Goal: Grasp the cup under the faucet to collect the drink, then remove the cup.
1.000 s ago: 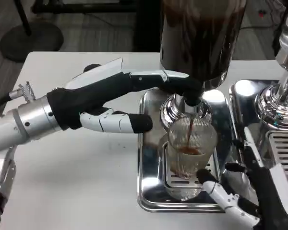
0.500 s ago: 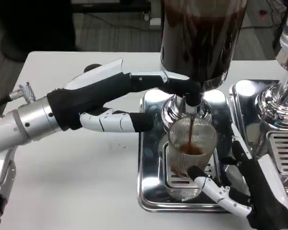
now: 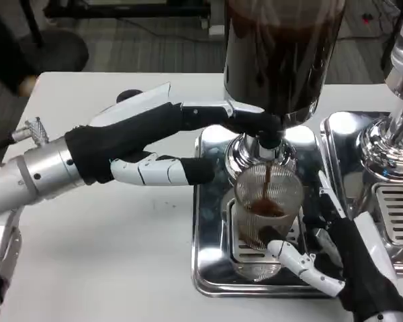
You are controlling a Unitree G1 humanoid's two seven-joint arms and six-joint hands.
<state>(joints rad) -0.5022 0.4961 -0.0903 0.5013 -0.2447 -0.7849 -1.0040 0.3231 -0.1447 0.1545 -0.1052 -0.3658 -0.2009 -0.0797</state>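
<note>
A ribbed clear cup point(image 3: 267, 204) stands on the grate of the steel drip tray point(image 3: 211, 268), under the faucet point(image 3: 267, 142) of a tall dispenser point(image 3: 282, 54) full of dark drink. A thin dark stream falls into the cup, which holds some brown liquid. My left hand point(image 3: 138, 137) reaches in from the left, with its upper fingers point(image 3: 245, 119) pressing on the faucet lever and a lower finger stretched out beneath, short of the tray. My right hand point(image 3: 346, 261) comes from the lower right and reaches open around the cup, thumb point(image 3: 285, 253) across its front lower wall and the other fingers at its right side.
A second shiny tray and steel dispenser base point(image 3: 386, 144) stand close on the right, just beyond my right hand. White table point(image 3: 107, 255) stretches to the left and front of the drip tray. The floor lies beyond the table's far edge.
My right hand has moved a little left around the cup, its thumb now further across the cup's front. The drink level has risen a little. My left hand has stayed on the lever.
</note>
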